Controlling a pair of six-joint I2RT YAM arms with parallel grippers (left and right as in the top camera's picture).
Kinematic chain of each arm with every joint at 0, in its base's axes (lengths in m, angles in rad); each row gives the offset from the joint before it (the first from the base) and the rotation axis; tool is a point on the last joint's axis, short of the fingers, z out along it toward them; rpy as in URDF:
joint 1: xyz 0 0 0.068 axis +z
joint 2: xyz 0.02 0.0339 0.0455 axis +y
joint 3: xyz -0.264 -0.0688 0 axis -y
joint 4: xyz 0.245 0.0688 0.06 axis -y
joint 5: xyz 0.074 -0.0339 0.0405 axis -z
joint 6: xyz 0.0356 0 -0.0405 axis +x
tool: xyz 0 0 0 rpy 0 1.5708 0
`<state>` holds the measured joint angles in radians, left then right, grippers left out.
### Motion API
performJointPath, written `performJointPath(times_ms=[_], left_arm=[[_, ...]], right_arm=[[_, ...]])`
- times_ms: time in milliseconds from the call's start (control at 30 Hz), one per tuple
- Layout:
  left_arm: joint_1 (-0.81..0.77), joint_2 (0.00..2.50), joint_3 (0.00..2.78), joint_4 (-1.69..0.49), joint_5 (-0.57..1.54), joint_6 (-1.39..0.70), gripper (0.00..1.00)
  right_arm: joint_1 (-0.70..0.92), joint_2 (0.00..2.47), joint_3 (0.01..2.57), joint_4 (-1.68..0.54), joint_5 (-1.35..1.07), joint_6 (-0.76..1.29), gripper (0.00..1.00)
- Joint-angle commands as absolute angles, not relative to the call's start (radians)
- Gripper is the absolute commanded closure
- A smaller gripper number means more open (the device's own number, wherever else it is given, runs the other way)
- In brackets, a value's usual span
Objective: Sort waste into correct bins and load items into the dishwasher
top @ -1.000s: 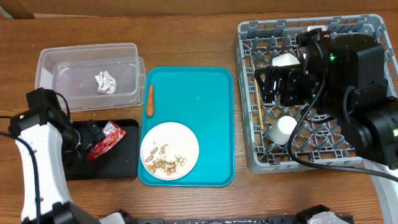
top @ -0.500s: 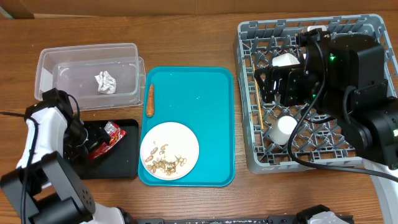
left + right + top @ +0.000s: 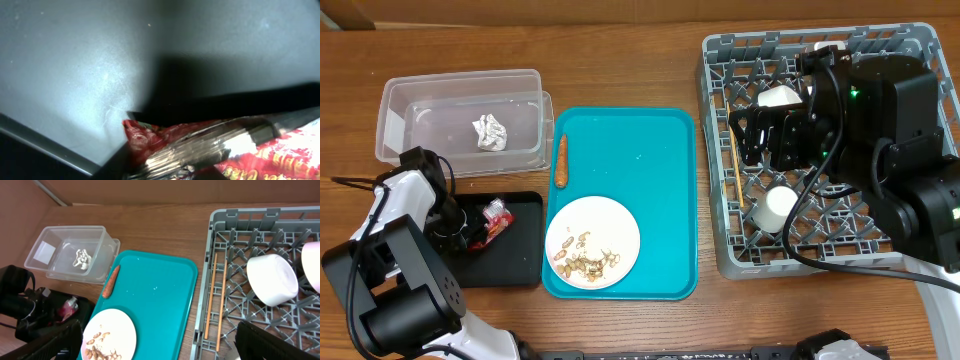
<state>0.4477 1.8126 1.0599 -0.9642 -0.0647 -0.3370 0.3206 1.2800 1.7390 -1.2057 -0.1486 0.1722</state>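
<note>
A red snack wrapper [image 3: 499, 212] lies in the black bin [image 3: 516, 266] at the lower left. My left gripper [image 3: 466, 226] is down in that bin right against the wrapper. The left wrist view shows the wrapper's red print [image 3: 282, 155] and its silver crimped edge [image 3: 200, 147] close over the bin floor [image 3: 75, 60]. The jaws themselves are too dark to make out. My right gripper [image 3: 767, 136] hangs open over the grey dish rack [image 3: 720, 150], its fingers [image 3: 50, 341] wide apart with nothing between them.
A teal tray [image 3: 640, 170] holds a carrot [image 3: 560, 162] and a white plate [image 3: 592, 241] with food scraps. A clear bin [image 3: 460, 95] contains a crumpled tissue [image 3: 490, 131]. The rack carries chopsticks [image 3: 212, 295] and a white bowl [image 3: 272, 280].
The left arm has moved down, bringing its gripper over the wrapper. The wrapper has shifted slightly and shows less. The right arm has not moved.
</note>
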Motion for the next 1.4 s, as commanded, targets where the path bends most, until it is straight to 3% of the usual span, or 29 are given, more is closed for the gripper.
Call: performJointPath(times_ms=[0,67,533,733,900,967,1000,1033,1167,1367], left_arm=[[0.452,1.831,1.053,-0.97,-0.077,-0.337,0.85],[0.453,1.83,1.055,-0.987,-0.069,-0.337,0.96],[0.448,1.604,1.414,-1.327,0.014,-0.335,0.96],[0.408,1.509,1.528,-1.152,0.042,-0.302,0.96],[0.362,1.569,1.495,-0.982,0.038,-0.301,0.96],[0.345,1.621,1.494,-0.916,0.027,-0.298,0.87],[0.337,1.646,1.494,-0.886,0.029,-0.292,0.78],[0.33,1.665,1.495,-0.868,0.036,-0.29,0.61],[0.315,1.691,1.496,-0.846,0.017,-0.278,0.2],[0.293,1.685,1.631,-0.996,0.172,-0.239,0.34]], right_arm=[[0.319,1.268,1.741,-1.203,-0.139,0.176,0.0],[0.319,1.268,1.741,-1.203,-0.139,0.176,0.0],[0.319,1.268,1.741,-1.203,-0.139,0.176,0.0],[0.319,1.268,1.741,-1.203,-0.139,0.176,0.0],[0.319,1.268,1.741,-1.203,-0.139,0.176,0.0],[0.319,1.268,1.741,-1.203,-0.139,0.176,0.0],[0.319,1.268,1.741,-1.203,-0.139,0.176,0.0],[0.319,1.268,1.741,-1.203,-0.139,0.176,0.0],[0.319,1.268,1.741,-1.203,-0.139,0.176,0.0],[0.318,1.268,1.741,-1.203,-0.139,0.176,0.0]])
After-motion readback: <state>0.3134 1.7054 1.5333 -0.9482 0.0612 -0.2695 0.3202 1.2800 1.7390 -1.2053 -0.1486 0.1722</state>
